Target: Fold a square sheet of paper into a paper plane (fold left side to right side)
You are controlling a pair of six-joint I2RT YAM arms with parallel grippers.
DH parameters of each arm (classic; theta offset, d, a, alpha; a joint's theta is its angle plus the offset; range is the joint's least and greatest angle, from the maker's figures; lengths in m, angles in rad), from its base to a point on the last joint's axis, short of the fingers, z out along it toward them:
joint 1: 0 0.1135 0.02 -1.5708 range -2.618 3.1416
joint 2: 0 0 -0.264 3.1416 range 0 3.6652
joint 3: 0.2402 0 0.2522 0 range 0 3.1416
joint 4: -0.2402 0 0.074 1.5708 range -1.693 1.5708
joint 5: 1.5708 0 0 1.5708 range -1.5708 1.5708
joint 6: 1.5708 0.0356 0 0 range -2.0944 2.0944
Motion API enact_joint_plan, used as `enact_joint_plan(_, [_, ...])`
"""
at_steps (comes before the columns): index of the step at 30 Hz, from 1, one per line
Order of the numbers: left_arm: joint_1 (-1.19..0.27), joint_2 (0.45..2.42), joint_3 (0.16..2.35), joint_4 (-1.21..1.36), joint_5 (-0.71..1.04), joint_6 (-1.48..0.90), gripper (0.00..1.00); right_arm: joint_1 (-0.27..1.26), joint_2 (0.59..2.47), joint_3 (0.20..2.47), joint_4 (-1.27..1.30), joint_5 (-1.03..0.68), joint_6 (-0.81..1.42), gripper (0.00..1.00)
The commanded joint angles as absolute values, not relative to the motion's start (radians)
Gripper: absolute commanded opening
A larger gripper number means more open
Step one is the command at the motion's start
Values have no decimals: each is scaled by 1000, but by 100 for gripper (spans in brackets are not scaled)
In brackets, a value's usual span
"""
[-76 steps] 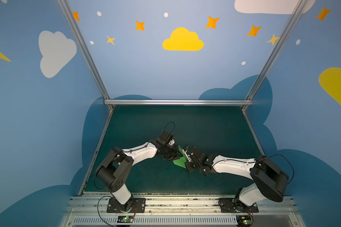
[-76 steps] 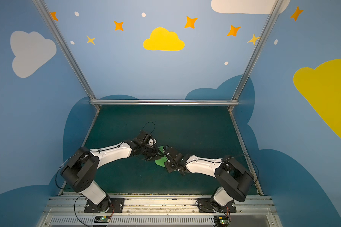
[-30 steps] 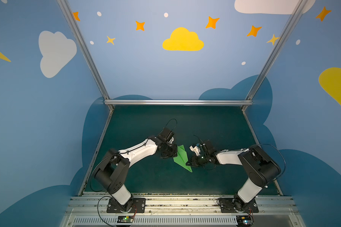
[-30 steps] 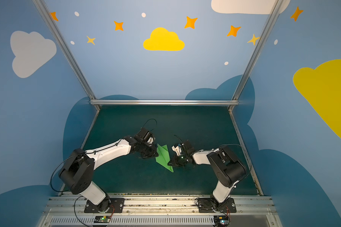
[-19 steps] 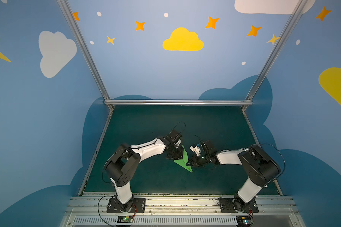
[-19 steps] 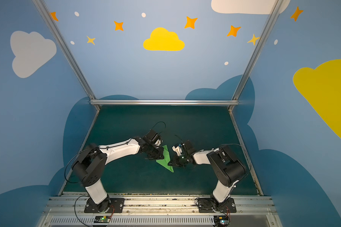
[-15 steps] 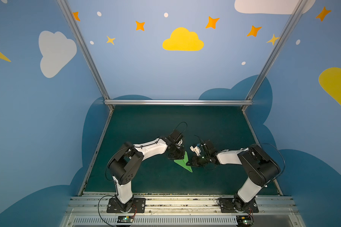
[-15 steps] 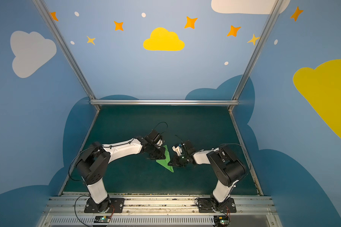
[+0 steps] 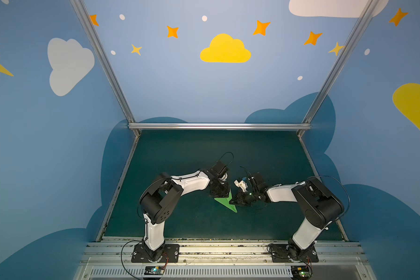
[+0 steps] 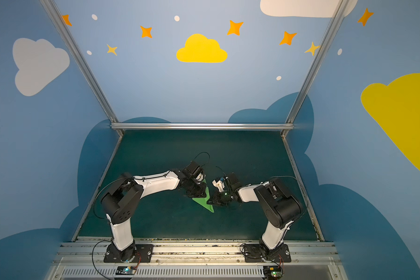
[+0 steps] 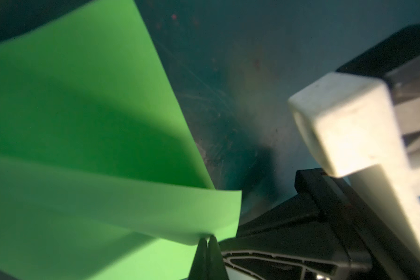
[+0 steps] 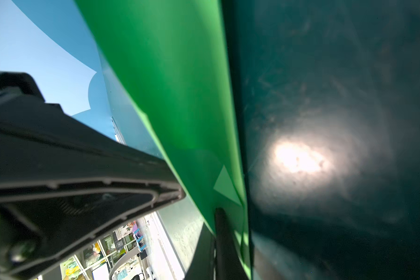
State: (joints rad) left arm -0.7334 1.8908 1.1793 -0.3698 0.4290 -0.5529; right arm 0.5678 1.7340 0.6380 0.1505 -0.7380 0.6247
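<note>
A: What is being seen around the paper point(image 9: 225, 203)?
B: Dark mat point(image 9: 204, 150); mid-mat, its 11 o'clock end is being hidden by the left gripper point(image 9: 221, 194).
A: The arms?
B: Both are being stretched inward, fingers shut: left touching a raised flap, right gripper point(image 9: 233, 201) touching the 3 o'clock edge.

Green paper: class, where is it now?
In both top views the green paper sits at the middle of the mat, between the left gripper and right gripper.

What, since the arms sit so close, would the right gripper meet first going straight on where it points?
The green paper, touching the right gripper; just beyond, probably the left gripper, depth unclear.
</note>
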Motion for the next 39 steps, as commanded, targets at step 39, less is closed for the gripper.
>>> enact_joint_plan(39, [-729, 1868, 1198, -366, 398, -508, 11, 567, 1808, 667, -62, -683, 561, 0])
